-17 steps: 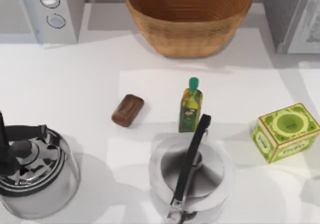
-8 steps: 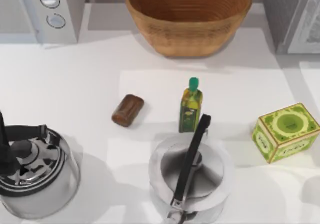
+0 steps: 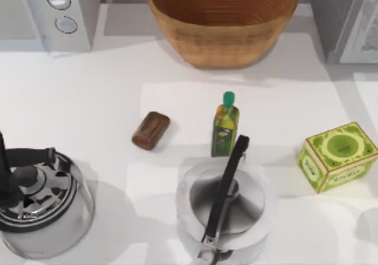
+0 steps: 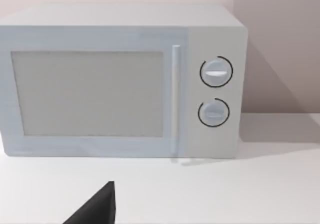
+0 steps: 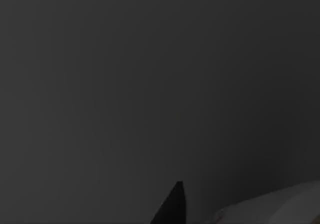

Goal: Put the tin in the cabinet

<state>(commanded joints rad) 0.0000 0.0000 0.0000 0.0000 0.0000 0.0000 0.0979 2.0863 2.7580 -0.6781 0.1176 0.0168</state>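
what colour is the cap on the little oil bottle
Green; the oil bottle cap shows best in the top view.

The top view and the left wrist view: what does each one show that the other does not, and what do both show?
Top view alone: the wicker basket, the green tin near the table's right edge, the oil bottle, the brown block, two kettles, and the grey cabinet at the back right.

Left wrist view alone: the microwave's whole front, with door window and handle.

Both: the microwave with its two dials, and the white table.
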